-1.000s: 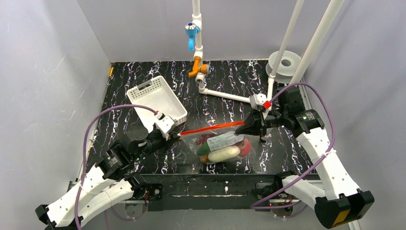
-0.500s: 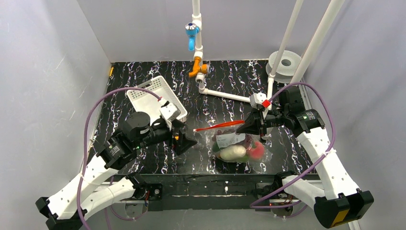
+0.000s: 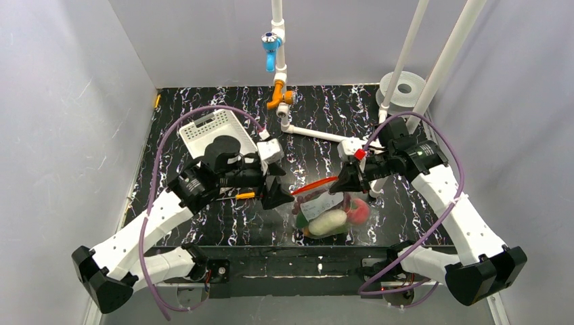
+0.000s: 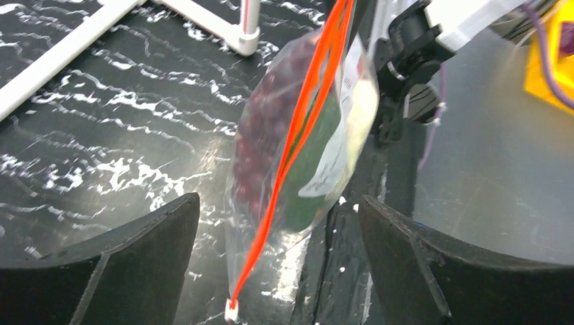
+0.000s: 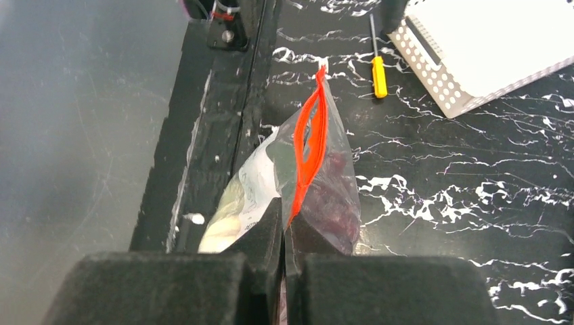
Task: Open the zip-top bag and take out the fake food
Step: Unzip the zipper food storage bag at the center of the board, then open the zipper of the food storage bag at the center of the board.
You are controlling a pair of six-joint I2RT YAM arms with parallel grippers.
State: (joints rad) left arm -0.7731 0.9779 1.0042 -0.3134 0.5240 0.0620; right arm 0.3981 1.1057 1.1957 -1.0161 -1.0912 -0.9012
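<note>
Progress is slight: the bag (image 3: 328, 213) hangs over the counter (image 3: 325, 128) near its front edge. The right fingers (image 5: 267, 230) are clamped on one end of the bag's orange zip strip (image 5: 313, 145). The strip looks parted only partway. The left fingers (image 4: 135, 250) are spread wide and grip nothing, with the bag's free end between them, untouched. No food is out yet.

Counts:
- one bag
- one white basket (image 3: 220, 139)
- five food pieces visible inside: grapes (image 4: 260, 135), white egg (image 3: 329, 221), red peach (image 3: 359, 210), green piece (image 4: 304, 183), orange piece
- one screwdriver (image 5: 379, 76)
</note>
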